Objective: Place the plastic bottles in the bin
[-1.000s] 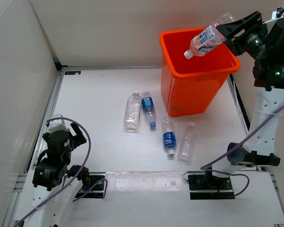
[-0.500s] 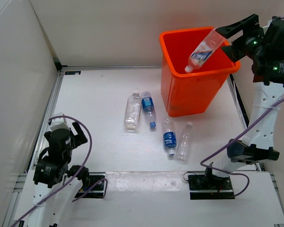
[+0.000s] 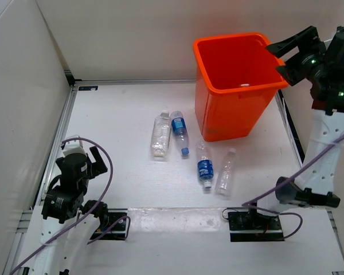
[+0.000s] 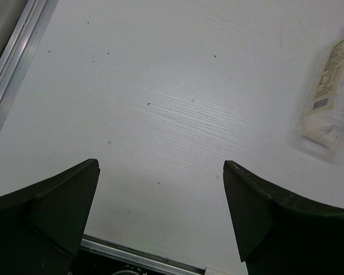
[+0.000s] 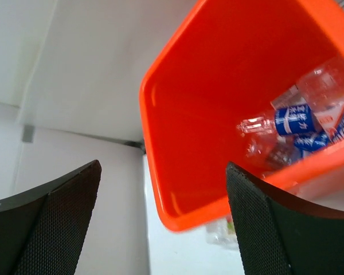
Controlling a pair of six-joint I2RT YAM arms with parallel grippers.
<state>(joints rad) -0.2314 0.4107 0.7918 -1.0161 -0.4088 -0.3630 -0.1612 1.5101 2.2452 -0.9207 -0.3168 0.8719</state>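
From above, the right gripper hangs over the right edge of the orange bin in the upper right of the frame. It is spread wide and holds nothing. A second ago it pinched a bottle there. That bottle has now dropped in, so one more is done. Four plastic bottles lie on the desk in the middle, right where they were before. The left gripper waits at the lower left, spread wide too. The left wrist view shows its empty fingers over bare desk, with one bottle at the right edge. The right wrist view looks down into the bin, where blue-labelled bottles lie at the bottom.
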